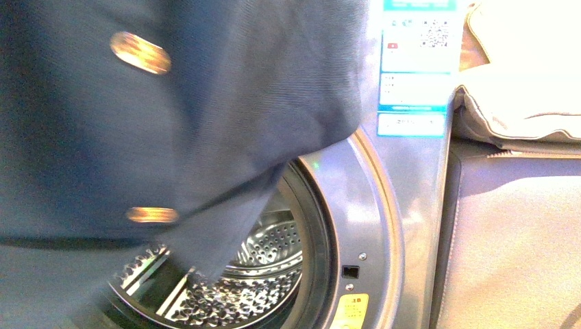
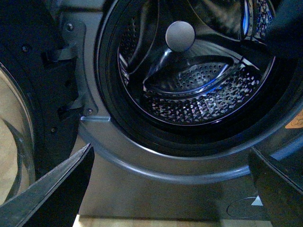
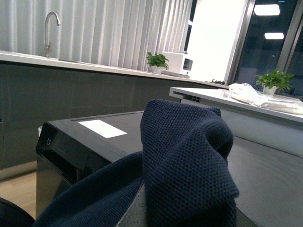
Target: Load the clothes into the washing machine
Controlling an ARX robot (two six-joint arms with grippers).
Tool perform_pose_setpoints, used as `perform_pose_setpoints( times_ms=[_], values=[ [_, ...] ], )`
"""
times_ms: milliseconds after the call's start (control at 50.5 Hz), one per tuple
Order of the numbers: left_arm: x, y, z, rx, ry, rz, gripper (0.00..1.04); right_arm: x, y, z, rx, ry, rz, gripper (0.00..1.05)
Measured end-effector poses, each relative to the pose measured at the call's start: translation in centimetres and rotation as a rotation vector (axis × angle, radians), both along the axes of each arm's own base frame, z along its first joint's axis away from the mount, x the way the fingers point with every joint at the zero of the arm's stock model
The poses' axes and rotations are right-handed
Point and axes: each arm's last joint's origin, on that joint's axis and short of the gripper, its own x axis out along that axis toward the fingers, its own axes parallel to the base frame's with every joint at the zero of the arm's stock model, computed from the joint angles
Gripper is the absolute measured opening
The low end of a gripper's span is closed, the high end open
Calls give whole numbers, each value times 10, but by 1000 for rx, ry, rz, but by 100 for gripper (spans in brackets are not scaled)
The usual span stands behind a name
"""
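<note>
The clothes, a dark navy ribbed knit with shiny gold buttons, hang close in front of the front camera and cover the upper left of the washing machine. The lowest fold drapes over the round porthole, in front of the perforated steel drum. My right gripper is shut on the clothes; the bunched knit hides its fingers. My left gripper is open and empty, low in front of the porthole rim, facing the drum. A dark corner of the clothes shows at the porthole's edge.
The open washer door stands beside the left gripper. Thick beige padded fabric lies on a grey-beige cabinet to the washer's right. In the right wrist view a dark appliance top, a counter with a tap and plants show.
</note>
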Motion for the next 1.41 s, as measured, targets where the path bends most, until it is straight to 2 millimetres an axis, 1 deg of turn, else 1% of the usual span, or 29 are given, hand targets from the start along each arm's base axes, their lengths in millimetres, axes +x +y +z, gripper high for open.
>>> perform_pose_setpoints(
  times_ms=[277,317,357,377,416,456,575,614,694,773,813,852,931,991,1189,1268,1407],
  values=[
    [0,0,0,-1,0,-1,98,0,0,0,1,1,-5,9],
    [0,1,0,-78,7,-65,98,0,0,0,2,1,-7,9],
    [1,1,2,-209,21,-158,98,0,0,0,1,1,-7,9],
    [2,1,3,-250,25,-176,98,0,0,0,1,1,-6,9],
    [2,1,14,-331,11,-213,98,0,0,0,1,1,-6,9],
    [2,1,22,-349,-10,-233,98,0,0,0,1,2,-6,9],
    [2,-1,60,-356,-102,-317,98,0,0,0,1,2,-5,9],
    [5,-1,83,-337,-154,-361,98,0,0,0,1,2,-5,9],
    [12,-2,120,-300,-214,-448,98,0,0,0,1,2,-5,9],
    [19,-4,145,-248,-238,-534,98,0,0,0,1,1,-4,9],
    [23,-6,161,-183,-255,-617,98,0,0,0,1,1,-4,9],
    [26,-6,168,-156,-262,-654,98,0,0,0,0,1,-4,9],
    [37,-6,189,-101,-286,-736,98,0,0,0,1,1,-4,9],
    [46,-6,199,-82,-285,-784,98,0,0,0,0,1,-4,9],
    [72,-5,217,-16,-280,-918,98,0,0,0,1,1,-6,9],
    [83,-3,224,-5,-285,-935,98,0,0,0,1,1,-6,9],
    [117,6,233,-20,-265,-914,98,0,0,0,1,2,-6,9]
  ],
)
